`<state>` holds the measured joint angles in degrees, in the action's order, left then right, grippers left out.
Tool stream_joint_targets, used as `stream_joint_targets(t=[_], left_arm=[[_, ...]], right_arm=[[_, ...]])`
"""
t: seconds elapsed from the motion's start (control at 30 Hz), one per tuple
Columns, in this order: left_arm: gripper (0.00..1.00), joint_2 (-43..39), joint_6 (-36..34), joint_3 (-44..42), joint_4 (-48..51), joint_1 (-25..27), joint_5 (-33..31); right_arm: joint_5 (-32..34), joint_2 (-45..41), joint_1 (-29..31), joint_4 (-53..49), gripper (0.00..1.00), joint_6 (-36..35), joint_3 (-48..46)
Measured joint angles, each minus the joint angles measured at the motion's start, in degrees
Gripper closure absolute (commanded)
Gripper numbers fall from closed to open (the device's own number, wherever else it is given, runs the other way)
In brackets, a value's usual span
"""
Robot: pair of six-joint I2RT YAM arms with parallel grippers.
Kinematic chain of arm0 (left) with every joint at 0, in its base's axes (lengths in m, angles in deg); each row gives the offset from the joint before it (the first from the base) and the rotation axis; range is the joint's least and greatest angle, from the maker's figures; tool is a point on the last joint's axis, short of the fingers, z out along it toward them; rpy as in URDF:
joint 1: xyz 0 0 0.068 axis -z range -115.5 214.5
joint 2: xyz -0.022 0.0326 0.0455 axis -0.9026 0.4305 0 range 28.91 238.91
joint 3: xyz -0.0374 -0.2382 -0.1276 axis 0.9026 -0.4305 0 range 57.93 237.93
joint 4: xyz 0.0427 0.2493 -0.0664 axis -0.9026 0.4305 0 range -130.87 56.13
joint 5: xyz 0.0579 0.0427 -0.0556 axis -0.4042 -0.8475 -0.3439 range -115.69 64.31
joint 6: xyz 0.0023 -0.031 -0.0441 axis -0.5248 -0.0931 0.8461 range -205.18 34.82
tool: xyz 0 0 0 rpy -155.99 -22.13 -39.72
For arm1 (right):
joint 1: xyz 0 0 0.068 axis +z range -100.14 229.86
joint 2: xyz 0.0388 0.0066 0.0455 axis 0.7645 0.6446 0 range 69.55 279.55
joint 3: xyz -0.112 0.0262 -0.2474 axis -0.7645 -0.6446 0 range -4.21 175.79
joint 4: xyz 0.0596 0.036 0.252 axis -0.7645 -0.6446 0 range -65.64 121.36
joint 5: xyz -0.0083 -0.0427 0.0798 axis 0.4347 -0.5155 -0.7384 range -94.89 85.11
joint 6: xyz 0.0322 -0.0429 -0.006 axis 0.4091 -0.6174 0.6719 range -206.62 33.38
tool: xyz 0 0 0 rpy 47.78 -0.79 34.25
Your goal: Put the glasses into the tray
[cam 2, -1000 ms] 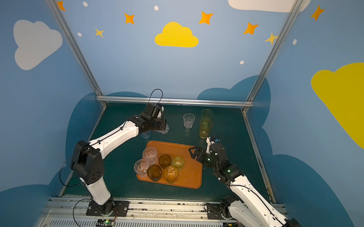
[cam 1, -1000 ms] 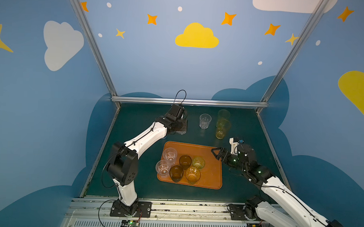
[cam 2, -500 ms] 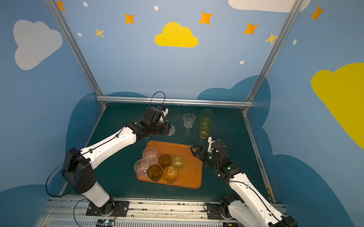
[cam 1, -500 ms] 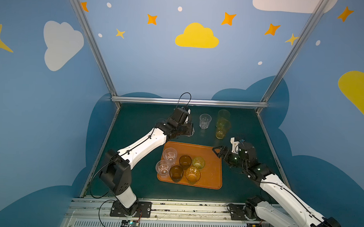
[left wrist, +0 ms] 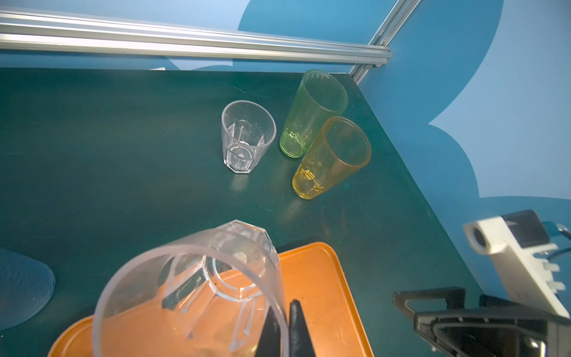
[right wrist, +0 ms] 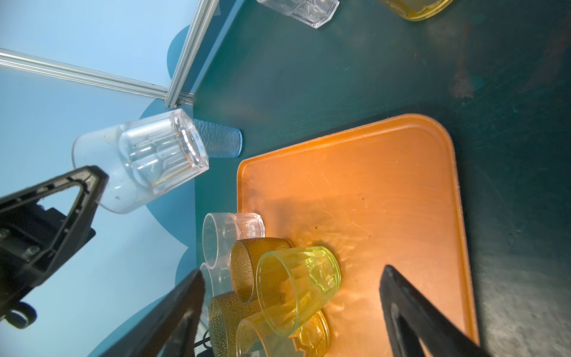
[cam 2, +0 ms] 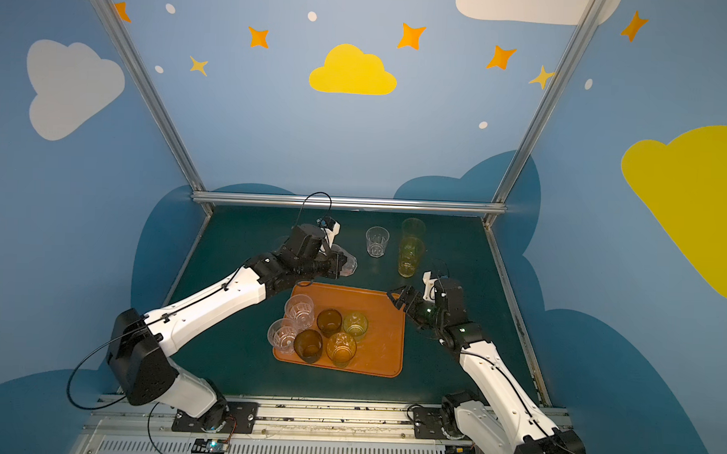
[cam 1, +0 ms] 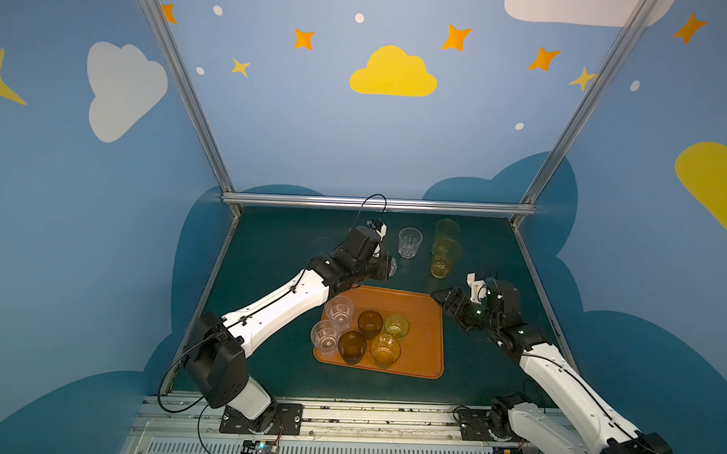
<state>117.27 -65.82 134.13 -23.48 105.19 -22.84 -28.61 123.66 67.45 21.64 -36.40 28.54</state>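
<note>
We are seeing an orange tray [cam 1: 426,334] at lower centre of a top view, with a dark brown dimpled glass [right wrist: 247,256], a green glass [cam 1: 396,325] and an amber glass [cam 1: 385,350], and nearby a clear faceted glass [left wrist: 241,247]. The table [cam 1: 270,241] is showing dark teal, and the walls [cam 1: 315,130] blue with yellow clouds and orange stars.

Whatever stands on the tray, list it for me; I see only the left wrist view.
Observer: Six, upright, toward the tray's left side: two clear glasses, two brown glasses, a green glass, an amber glass.
Operator: Report the right gripper.
Observer: Open and empty, near the tray's far right corner.
Operator: Name the blue blur beside the held tumbler.
Observer: A frosted glass, upright on the table, off the tray.
</note>
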Motion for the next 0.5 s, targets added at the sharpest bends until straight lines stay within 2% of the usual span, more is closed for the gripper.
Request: stream_joint_targets(t=[0.5], left_arm=[[0.96, -0.2, 1.4, 0.07, 2.4, 6.25, -0.83]], right_arm=[[-5.79, -2.64, -2.95, 0.87, 0.13, 0.0, -1.6]])
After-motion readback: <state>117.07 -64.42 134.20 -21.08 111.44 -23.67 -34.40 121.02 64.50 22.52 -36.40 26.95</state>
